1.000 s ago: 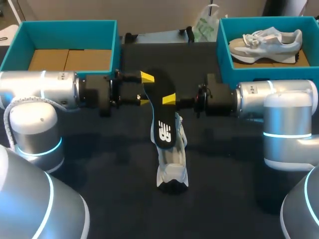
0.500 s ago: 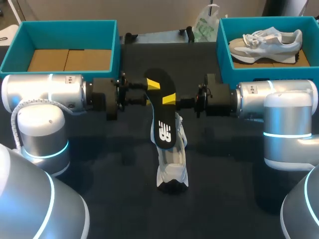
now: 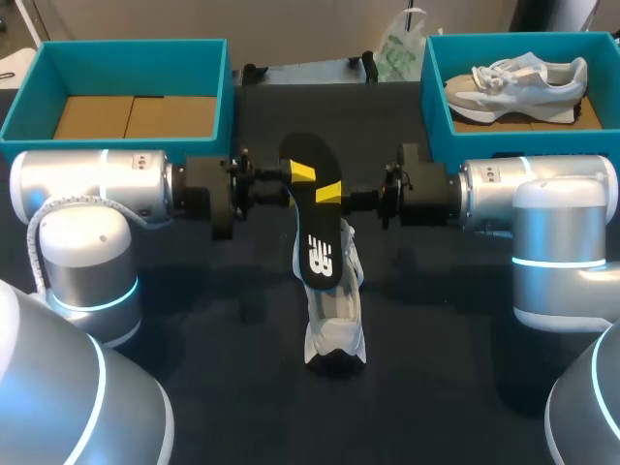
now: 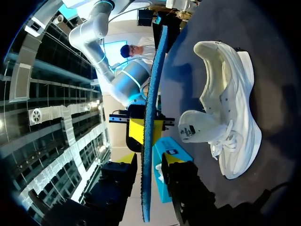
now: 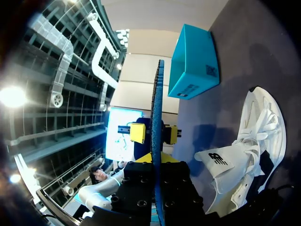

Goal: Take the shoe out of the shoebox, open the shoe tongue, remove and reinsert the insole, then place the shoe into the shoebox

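Black foam, the insole (image 3: pixel 312 218) is seen upright at the centre of the head view, above the white shoe (image 3: pixel 334 320), which lies on the dark bench (image 3: pixel 194 320) just below centre. The right tool (image 3: pixel 329 192) is clamped on the insole from the right, and the left tool (image 3: pixel 302 172) is placed at its upper part from the left. An empty shoebox (image 3: pixel 116 68) is found at the upper left, and another shoebox (image 3: pixel 523 44) holding a second shoe (image 3: pixel 528 82) at the upper right. In the left wrist view the insole (image 4: pixel 149 117) is seen edge-on between the spread fingers of the left tool (image 4: pixel 151 188), with a slim gap at each side, so nothing is gripped there; ahead, the right tool (image 4: pixel 146 132) is pinched on it, and the shoe (image 4: pixel 230 117) lies beside, its tongue (image 4: pixel 197 129) folded out. In the right wrist view the insole (image 5: pixel 157 117) is pressed between the fingers of the right tool (image 5: pixel 157 188), and the yellow tips of the left tool (image 5: pixel 154 133) are held apart ahead. Should the right tool be released before the left is closed, the insole would likely be dropped. If it is closed off-centre, the thin foam could be twisted or bent. Reinsertion could also be blocked by the loose tongue.
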You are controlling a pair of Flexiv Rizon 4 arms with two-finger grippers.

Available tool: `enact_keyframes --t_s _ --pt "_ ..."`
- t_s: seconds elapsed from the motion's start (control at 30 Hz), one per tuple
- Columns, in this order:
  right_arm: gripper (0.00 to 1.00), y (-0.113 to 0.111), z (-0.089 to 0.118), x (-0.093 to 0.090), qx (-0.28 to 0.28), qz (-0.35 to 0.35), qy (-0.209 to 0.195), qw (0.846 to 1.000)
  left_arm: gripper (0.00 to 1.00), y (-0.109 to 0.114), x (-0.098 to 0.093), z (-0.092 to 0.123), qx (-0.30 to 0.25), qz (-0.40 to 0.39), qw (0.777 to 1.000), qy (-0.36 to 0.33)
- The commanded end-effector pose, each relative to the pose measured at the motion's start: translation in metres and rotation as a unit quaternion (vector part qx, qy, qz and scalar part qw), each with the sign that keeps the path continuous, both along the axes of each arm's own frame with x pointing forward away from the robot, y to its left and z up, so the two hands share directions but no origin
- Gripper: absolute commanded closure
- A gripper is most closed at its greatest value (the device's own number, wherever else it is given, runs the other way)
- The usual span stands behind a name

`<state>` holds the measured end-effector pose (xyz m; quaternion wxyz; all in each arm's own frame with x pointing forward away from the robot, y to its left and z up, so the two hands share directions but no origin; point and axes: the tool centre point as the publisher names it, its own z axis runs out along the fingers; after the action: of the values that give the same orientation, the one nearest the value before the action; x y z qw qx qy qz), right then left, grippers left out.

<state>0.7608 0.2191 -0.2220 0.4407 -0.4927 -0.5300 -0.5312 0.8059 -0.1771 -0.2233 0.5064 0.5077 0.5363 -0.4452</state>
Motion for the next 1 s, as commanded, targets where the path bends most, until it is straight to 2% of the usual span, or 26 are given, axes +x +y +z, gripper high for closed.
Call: enact_keyframes --t_s 0.03,0.73,0.87,0.93,1.0 --pt "1.00 0.0018 -0.0008 -0.0007 0.000 -0.002 0.000 1.000 0.68 -0.0036 0.0019 -0.0017 -0.005 -0.001 1.000 -0.008" --pt "1.00 0.0018 -0.0008 -0.0007 0.000 -0.002 0.000 1.000 0.81 -0.0108 0.0039 -0.0032 -0.009 0.008 0.999 -0.038" --pt "1.00 0.0018 -0.0008 -0.0007 0.000 -0.002 0.000 1.000 0.89 -0.0110 0.0040 -0.0033 -0.008 0.009 0.999 -0.041" --pt "1.00 0.0018 -0.0008 -0.0007 0.000 -0.002 0.000 1.000 1.00 -0.0110 0.0042 -0.0034 -0.009 0.008 0.999 -0.042" --pt "1.00 0.0018 -0.0008 -0.0007 0.000 -0.002 0.000 1.000 1.00 -0.0110 0.0043 -0.0034 -0.009 0.008 0.999 -0.043"
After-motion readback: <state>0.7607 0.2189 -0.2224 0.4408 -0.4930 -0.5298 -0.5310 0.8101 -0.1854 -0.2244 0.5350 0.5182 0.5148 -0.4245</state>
